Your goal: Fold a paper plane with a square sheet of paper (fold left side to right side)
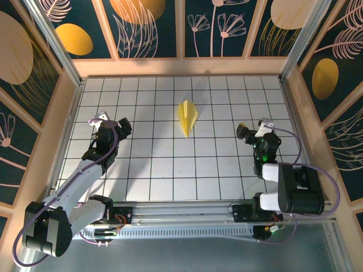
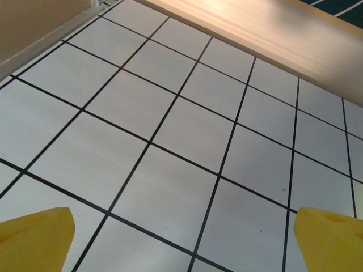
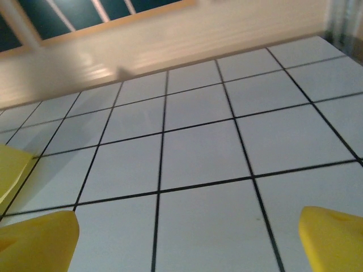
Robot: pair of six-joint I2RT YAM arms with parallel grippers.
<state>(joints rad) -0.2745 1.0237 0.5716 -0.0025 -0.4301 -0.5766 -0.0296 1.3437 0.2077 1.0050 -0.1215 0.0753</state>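
We rest the left pincer (image 1: 108, 122) and right pincer (image 1: 252, 130) spread apart, empty, leaving the paper plane (image 1: 187, 116) between them undisturbed

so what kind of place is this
Probably a purpose-built robot test cell: a white grid-marked tabletop, boxed in by flower-printed wall panels, with a left arm and right arm bolted to a metal rail at its near edge.
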